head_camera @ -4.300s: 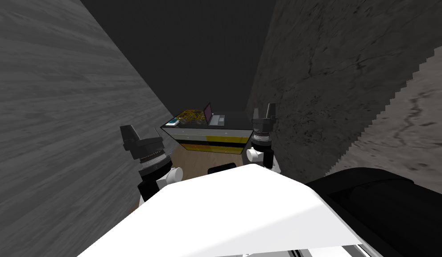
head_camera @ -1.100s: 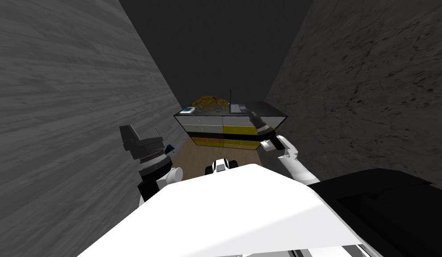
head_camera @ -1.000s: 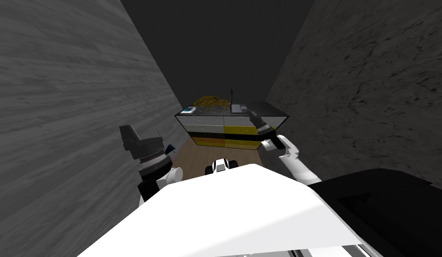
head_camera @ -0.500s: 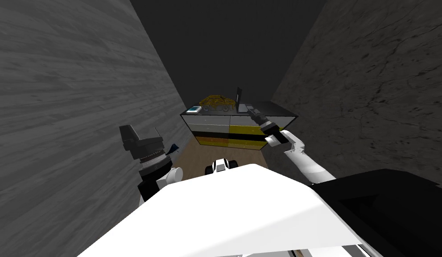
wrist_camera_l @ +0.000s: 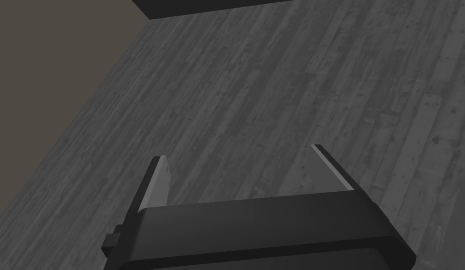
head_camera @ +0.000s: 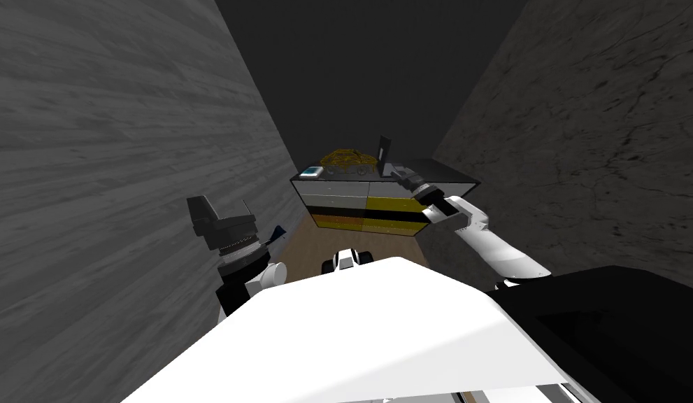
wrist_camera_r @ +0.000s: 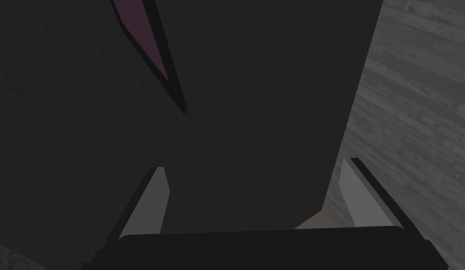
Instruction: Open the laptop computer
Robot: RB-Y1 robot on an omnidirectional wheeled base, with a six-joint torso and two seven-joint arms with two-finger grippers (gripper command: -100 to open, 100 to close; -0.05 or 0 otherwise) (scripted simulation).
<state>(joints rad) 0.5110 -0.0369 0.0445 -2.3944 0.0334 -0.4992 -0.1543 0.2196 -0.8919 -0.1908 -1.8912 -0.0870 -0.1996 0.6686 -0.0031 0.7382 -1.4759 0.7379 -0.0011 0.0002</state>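
The right gripper, its 2 fingers spread and empty, reaches over the cabinet top beside the laptop, seemingly to push its already raised lid wider, while the left gripper hangs parted and idle.

Laptop on cabinet, right tool alongside

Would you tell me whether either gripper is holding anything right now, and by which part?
Nothing is held: the right gripper stands open near the laptop, gripping nothing, and the left gripper is open and empty.
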